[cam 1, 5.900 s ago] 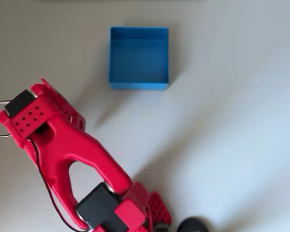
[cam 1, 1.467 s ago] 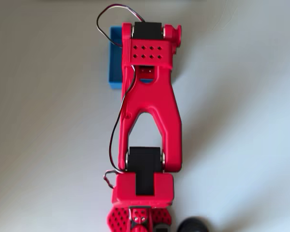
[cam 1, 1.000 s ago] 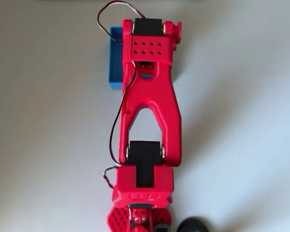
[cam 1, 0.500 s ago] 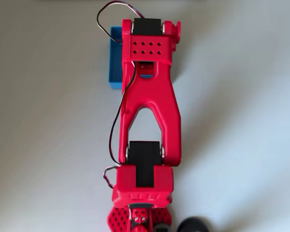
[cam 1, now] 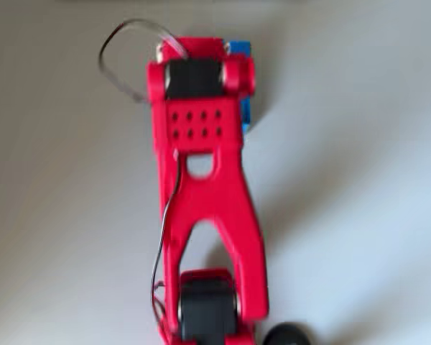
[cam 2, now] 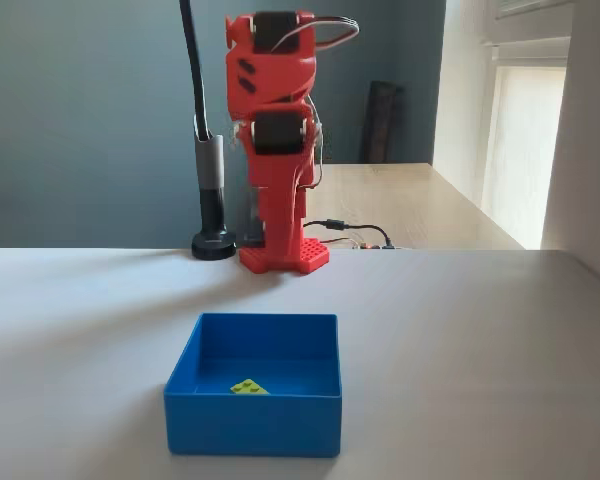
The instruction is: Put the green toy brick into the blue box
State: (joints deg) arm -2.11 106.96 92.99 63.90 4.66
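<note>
The pincer itself cannot be picked out in either view: in the fixed view the red arm is folded up tall over its base, and its upper links face the camera so that the fingers, if they are there, are lost against the body. Whether the pincer is open or closed cannot be told. In the overhead view the arm is blurred and covers the middle of the picture from the bottom edge almost to the top; its black motor blocks and a looping wire show, but no fingertips.

The arm stands upright at the far side of the tabletop, well apart from the box and not touching it.

The green toy brick lies flat on the floor of the blue box, toward the near wall and a little left of the middle, its studs up. It is small and its sides are hard to make out. In the overhead view most of the blue box is hidden under the arm, with a thin strip of its right wall showing.

A black lamp stand sits on the tabletop just left of the arm's base, its pole cut off at the top edge.
</note>
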